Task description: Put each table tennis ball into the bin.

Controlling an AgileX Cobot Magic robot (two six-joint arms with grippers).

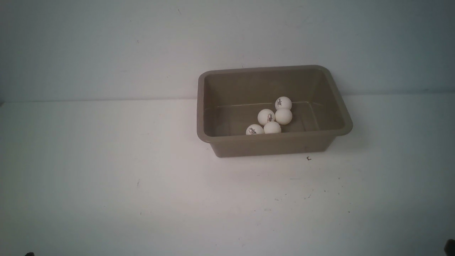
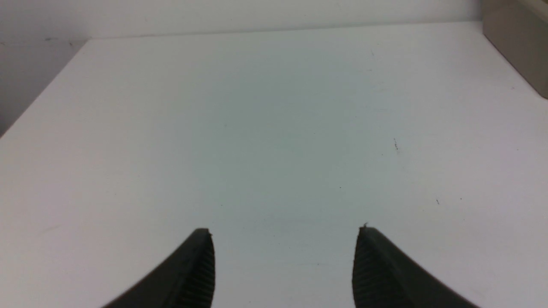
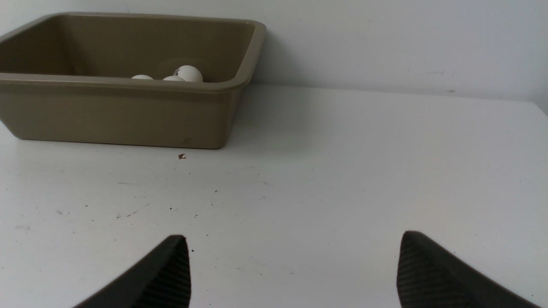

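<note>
Five table tennis balls [image 1: 272, 116] are clustered, touching, inside the bin [image 1: 341, 106], right of centre in the front view, well apart from the left gripper [image 2: 284, 233] and the right gripper [image 3: 294, 239], both of which are seen spread apart with nothing between their fingers. The bin is set on a white table [image 1: 106, 177], scuffed with small dark specks, against a pale wall [image 1: 106, 42]. Bare tabletop is seen on all near sides of the bin, the back rim lying close to the wall.

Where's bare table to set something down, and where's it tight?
Bare table spans everything left of the bin and the strip in front of it, between the bin and both open tools. A narrower bare patch lies right of the bin. Crowded: the bin's floor near its front wall, where five table tennis balls cluster.
</note>
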